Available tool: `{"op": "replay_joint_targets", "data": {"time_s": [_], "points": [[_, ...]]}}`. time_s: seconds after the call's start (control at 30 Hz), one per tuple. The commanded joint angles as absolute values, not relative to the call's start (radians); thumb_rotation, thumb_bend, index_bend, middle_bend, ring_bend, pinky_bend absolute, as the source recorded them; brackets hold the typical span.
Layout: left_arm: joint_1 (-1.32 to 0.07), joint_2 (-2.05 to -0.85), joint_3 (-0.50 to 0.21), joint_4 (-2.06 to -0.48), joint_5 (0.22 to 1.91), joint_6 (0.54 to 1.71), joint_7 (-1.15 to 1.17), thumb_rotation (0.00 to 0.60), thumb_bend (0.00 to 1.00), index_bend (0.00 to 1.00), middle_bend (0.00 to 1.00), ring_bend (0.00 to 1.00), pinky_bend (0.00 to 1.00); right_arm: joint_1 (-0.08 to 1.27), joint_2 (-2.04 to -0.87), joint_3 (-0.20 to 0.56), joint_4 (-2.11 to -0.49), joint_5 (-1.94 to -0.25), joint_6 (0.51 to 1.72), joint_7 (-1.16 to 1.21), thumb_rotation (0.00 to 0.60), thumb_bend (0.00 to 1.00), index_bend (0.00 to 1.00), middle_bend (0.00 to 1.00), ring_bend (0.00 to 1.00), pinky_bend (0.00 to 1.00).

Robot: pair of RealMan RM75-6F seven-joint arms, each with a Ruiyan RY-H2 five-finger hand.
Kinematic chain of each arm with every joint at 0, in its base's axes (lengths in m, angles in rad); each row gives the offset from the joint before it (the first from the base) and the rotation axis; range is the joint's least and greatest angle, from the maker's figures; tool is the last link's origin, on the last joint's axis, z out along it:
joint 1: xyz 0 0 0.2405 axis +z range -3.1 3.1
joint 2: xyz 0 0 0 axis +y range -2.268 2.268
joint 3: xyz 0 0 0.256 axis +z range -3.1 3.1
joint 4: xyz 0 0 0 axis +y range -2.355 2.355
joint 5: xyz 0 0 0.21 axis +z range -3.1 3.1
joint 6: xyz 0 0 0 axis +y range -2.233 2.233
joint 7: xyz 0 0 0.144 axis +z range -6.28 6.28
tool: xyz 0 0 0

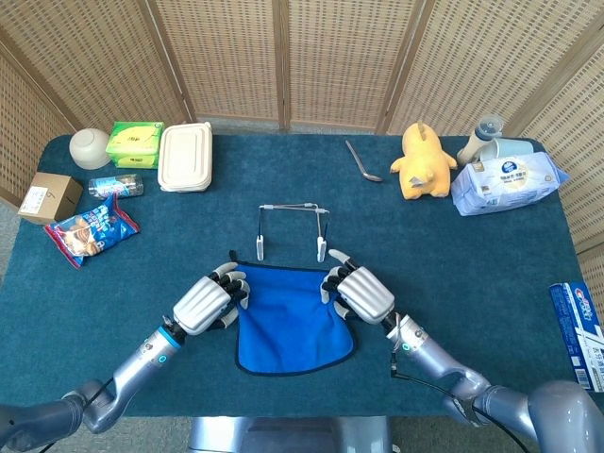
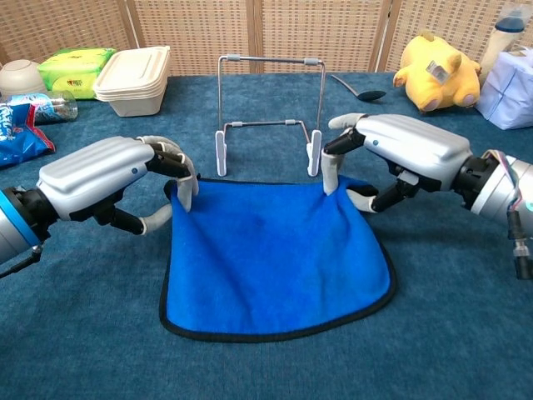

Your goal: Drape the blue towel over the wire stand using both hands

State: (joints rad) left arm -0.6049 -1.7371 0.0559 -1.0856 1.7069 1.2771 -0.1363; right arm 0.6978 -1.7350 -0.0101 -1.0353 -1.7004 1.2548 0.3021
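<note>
The blue towel [image 1: 293, 316] [image 2: 275, 250] lies flat on the table just in front of the wire stand [image 1: 288, 205] [image 2: 271, 58], which stands upright and bare. My left hand [image 1: 206, 304] [image 2: 100, 171] pinches the towel's far left corner between thumb and fingers. At the far right corner my right hand [image 1: 363, 293] [image 2: 408, 146] pinches the cloth, close to the stand's right foot. The far edge of the towel is stretched between the two hands and slightly raised.
Far left hold a beige food container [image 1: 185, 143], a green pack [image 1: 134, 142], a bowl [image 1: 90, 146], a cardboard box [image 1: 47, 196] and a snack bag [image 1: 90, 231]. Far right lie a spoon [image 1: 361, 162], a yellow plush [image 1: 425, 160] and a wipes pack [image 1: 510, 184].
</note>
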Motion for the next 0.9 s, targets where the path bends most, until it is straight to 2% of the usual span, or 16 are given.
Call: {"op": "replay_joint_targets", "data": {"time_s": [0.03, 0.47, 0.73, 0.9], "points": [[-0.602, -1.716, 0.043, -1.121, 1.705, 1.298, -0.144, 0.600, 0.61, 0.82, 0.42, 0.27, 0.16, 0.696, -1.710, 0.008, -1.078, -1.684, 1.257, 0.296, 0.600, 0.48, 0.96, 0.54, 0.39, 0.12], [-0.604, -1.586, -0.030, -1.316, 1.677, 1.347, -0.131, 0.600, 0.62, 0.82, 0.42, 0.27, 0.16, 0.690, -1.548, 0.108, -1.338, -1.595, 1.249, 0.241, 0.600, 0.48, 0.97, 0.56, 0.40, 0.12], [-0.609, -1.522, -0.074, -1.397, 1.657, 1.358, -0.120, 0.600, 0.61, 0.82, 0.43, 0.27, 0.16, 0.699, -1.465, 0.163, -1.444, -1.551, 1.229, 0.210, 0.600, 0.48, 0.97, 0.56, 0.40, 0.12], [-0.620, -1.458, -0.137, -1.476, 1.608, 1.351, -0.131, 0.600, 0.61, 0.82, 0.43, 0.27, 0.16, 0.714, -1.392, 0.224, -1.525, -1.500, 1.203, 0.190, 0.600, 0.48, 0.97, 0.56, 0.40, 0.12]]}}
